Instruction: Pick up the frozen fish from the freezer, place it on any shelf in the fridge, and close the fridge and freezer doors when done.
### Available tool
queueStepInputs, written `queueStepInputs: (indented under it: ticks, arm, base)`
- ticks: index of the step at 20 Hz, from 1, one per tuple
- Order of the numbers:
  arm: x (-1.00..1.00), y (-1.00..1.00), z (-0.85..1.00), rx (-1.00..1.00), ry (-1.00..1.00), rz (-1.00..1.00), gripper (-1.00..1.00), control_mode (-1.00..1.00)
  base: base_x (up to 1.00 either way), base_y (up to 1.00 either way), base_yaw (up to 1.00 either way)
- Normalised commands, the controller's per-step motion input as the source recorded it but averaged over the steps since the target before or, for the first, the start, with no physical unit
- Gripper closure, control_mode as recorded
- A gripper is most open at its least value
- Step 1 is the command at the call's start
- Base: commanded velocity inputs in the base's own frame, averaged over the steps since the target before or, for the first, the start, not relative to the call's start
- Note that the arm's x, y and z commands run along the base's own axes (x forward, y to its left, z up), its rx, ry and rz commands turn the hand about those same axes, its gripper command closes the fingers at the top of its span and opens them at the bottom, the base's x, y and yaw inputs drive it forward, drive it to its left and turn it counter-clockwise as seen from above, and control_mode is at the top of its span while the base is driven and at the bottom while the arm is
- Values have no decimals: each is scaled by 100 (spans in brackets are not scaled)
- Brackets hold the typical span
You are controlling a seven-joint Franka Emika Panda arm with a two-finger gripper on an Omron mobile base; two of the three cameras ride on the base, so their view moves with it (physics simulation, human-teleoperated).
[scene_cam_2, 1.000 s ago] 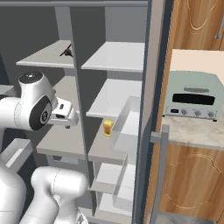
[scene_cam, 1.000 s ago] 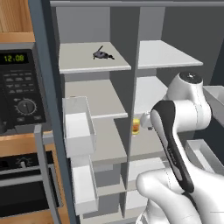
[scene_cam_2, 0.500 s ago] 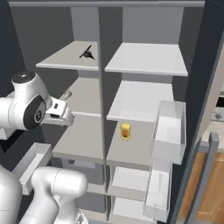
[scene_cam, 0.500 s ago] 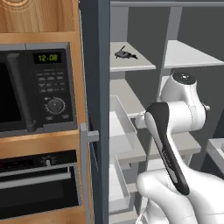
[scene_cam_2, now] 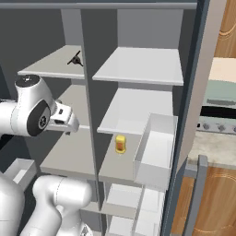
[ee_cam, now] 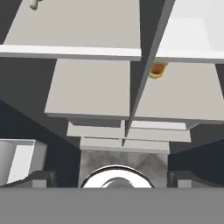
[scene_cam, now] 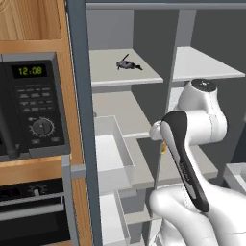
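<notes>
readable text: "12:08" | on: green clock display (scene_cam: 29,71) of black microwave (scene_cam: 33,108)

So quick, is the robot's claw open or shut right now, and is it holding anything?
Gripper: open and holding nothing. The frozen fish lies on the top freezer shelf.

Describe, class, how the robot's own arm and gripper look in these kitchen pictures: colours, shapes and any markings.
The arm is made of glossy white, rounded segments with dark grey round joint caps and a long black band with faint small lettering down one link. The hand is a white block; in the hand view the gripper ends in two small dark fingertips. No cables show.
</notes>
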Motion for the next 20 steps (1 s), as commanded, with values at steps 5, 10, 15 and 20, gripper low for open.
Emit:
queueStepInputs:
  ticks: [5, 10, 15, 20]
  arm:
    - [0, 0, 54, -1, -15, 0, -100, -100]
    - [8, 6, 100, -10, -44, 1, -100, -100]
    - [47, 3, 100, -5, -24, 0, -100, -100]
    - [70, 45, 88, 0, -9, 9, -100, -100]
  base:
    - [0, 0, 0]
    - [0, 0, 0]
    - [0, 0, 0]
    - [0, 0, 0]
